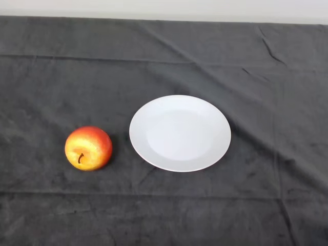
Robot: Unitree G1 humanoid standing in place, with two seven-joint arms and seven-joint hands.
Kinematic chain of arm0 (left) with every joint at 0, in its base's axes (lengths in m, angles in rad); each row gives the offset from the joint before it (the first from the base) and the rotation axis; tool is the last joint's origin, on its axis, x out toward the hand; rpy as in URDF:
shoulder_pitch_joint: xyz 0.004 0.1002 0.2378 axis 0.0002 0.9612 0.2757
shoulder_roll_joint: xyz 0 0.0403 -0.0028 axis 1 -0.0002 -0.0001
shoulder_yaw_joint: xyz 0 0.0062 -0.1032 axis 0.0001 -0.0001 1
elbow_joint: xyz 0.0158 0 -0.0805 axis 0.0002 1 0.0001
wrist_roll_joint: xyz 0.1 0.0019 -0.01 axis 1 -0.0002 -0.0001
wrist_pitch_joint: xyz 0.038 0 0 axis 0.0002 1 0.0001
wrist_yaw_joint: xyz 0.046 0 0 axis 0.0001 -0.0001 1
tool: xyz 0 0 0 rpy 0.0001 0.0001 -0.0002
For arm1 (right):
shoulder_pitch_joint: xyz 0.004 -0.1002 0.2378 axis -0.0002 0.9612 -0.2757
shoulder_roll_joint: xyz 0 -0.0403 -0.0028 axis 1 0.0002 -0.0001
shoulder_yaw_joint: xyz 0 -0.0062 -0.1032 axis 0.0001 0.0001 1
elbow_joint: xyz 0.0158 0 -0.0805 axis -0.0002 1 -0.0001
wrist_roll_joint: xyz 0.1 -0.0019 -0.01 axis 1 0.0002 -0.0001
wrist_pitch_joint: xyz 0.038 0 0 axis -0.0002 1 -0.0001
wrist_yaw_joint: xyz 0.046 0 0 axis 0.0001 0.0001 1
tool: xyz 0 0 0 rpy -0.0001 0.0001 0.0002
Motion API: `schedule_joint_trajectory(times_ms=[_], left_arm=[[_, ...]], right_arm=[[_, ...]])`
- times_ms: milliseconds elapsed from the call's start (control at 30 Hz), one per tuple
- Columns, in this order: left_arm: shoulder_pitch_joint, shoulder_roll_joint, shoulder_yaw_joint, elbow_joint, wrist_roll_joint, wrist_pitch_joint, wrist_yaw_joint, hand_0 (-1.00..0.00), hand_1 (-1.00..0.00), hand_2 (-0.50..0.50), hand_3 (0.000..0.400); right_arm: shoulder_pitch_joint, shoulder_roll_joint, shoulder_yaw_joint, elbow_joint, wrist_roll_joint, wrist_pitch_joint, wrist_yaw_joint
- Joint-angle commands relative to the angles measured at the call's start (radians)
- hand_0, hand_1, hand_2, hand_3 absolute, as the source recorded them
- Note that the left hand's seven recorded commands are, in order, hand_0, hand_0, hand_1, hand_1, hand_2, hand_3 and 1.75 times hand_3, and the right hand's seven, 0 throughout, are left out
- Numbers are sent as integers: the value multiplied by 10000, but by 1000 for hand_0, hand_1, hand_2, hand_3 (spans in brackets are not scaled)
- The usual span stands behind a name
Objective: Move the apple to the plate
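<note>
A round apple point(88, 148), red over the top and far side and yellow toward the near side, sits on the tabletop point(46, 82), which is covered by a dark grey, creased cloth. Its short brown stem points toward the near edge, and the fruit appears tipped slightly that way. A plain white, round, shallow plate point(180, 132) lies flat on the cloth to the right of the apple, near it but not touching; a strip of dark cloth shows between the two. The plate holds nothing. The apple lies wholly on the cloth, outside the plate's rim. Long folds run across the cloth behind the plate and along the near side, with a sharper crease at the far right. A pale band of wall or floor shows beyond the far edge of the tabletop. No part of the robot enters the head view, so the state of the fingers cannot be told, and there is nothing of them to place the apple or plate against.
</note>
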Motion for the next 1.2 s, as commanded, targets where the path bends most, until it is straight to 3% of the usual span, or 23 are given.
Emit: schedule_joint_trajectory(times_ms=[33,333,533,800,1033,1200], left_arm=[[-442,61,72,348,26,-313,-130,0,0,0,0],[-288,-75,-125,-298,151,-608,-281,0,0,0,0],[-8,-118,-287,-1273,209,-457,-320,0,0,0,0],[725,-400,-711,-3775,544,342,75,0,0,0,0],[1433,-840,-1397,-6453,1275,1364,678,0,0,0,0],[1452,-1054,-1989,-7504,1864,2001,981,0,0,0,0]], right_arm=[[607,203,219,687,-255,131,-11],[607,204,221,688,-255,130,-13],[612,204,220,678,-253,135,-12],[636,207,216,630,-244,158,-7],[680,210,205,541,-229,201,4],[718,211,193,461,-214,241,16]])
